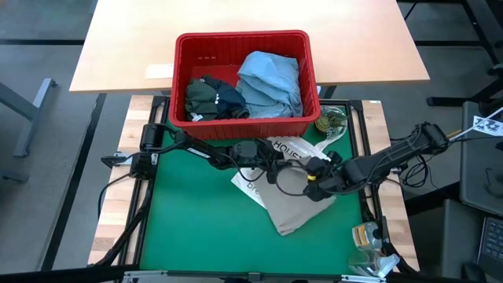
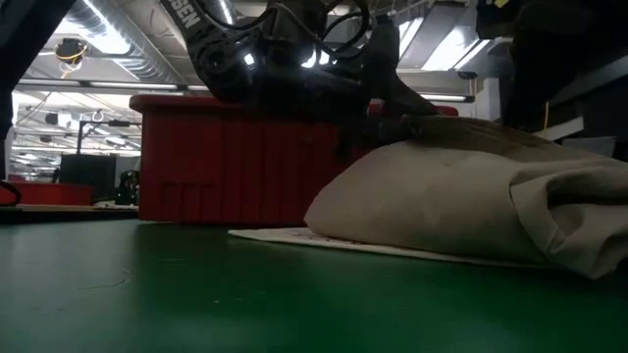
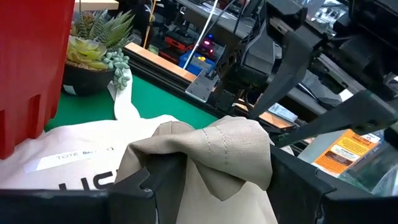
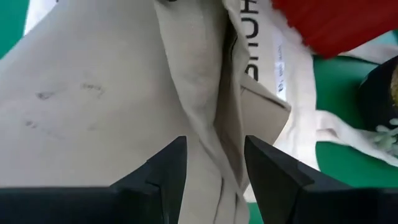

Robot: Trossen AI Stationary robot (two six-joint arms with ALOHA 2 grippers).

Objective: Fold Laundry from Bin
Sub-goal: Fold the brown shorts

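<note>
Beige garment (image 1: 302, 206) sits on the white tote bag (image 1: 277, 149) just in front of the red bin (image 1: 245, 118); left gripper (image 3: 211, 180) and right gripper (image 4: 214, 165), both part-open, straddle its folds. Risk: snagging the tote too

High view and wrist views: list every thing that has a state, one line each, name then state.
red bin: upright, still holding garments.
light blue shirt: crumpled in the bin.
dark olive-green garment: bunched in the bin.
beige garment: out on the green mat, folded over, lying on the white tote bag.
left gripper: open, a beige fold between its fingers.
right gripper: open, over the beige garment.
succulent: upright in its pot.
</note>
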